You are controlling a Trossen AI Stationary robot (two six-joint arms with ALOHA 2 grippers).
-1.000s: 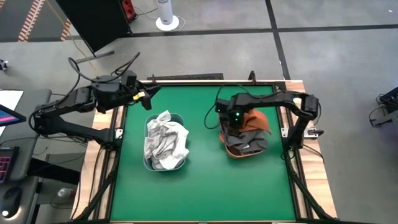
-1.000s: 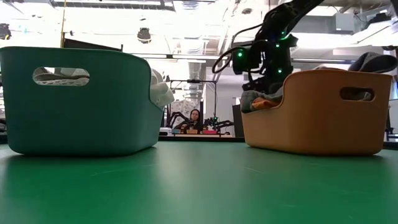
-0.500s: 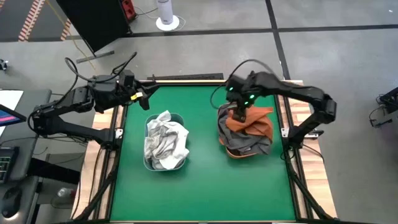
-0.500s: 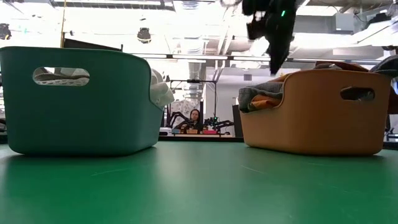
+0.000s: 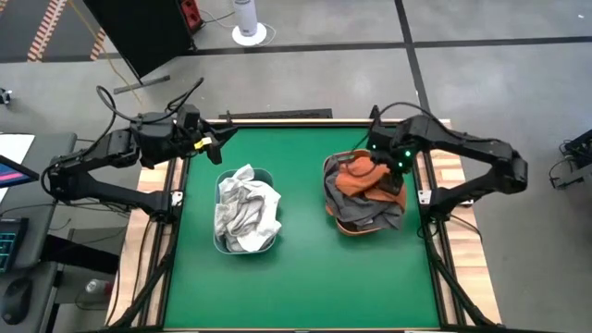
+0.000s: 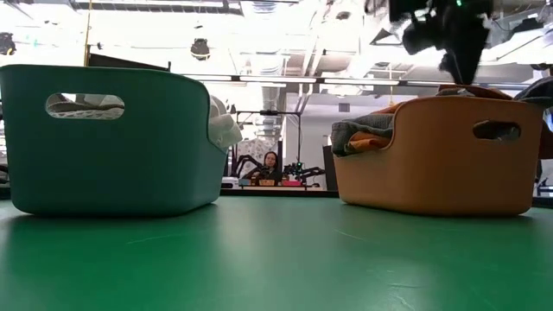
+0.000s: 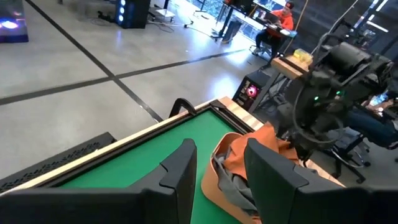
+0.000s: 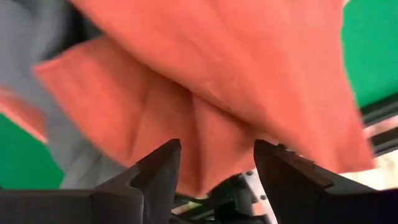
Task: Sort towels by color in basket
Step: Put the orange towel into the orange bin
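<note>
**Right arm over the orange basket, sorting nearly settled**

The step in hand looks like a reach down to grasp cloth in the tan-orange plastic basket (image 5: 364, 225). To do it well, the right gripper (image 5: 382, 154) should go straight down to the heaped cloth and close on it, so no fold snags a finger and gets dragged over the rim. The rust-orange towel (image 5: 368, 179) lies crumpled on top of a dark grey towel (image 5: 368, 209), and 1 corner drapes toward the basket's far edge; a low sweep there could pull it out. In the low view a grey fold (image 6: 359, 130) already hangs over the near rim.

The right arm reaches in from the table's right side, elbow out past the wooden edge, its wrist above the far right corner of the basket. Its wrist camera looks straight down on orange cloth (image 8: 205, 87) between 2 fingers (image 8: 158, 171) set apart, with nothing held between them.

The left gripper (image 5: 211, 143) waits at the far left corner of the green table (image 5: 305, 277), pointing across it. Its 2 fingers (image 7: 180, 171) stand apart and hold nothing.

The white and light grey towels (image 5: 246, 209) fill the teal plastic basket (image 6: 112, 138) left of centre, well apart from the orange one. No towel shows loose on the table, so I judge the sorting close to done.
</note>
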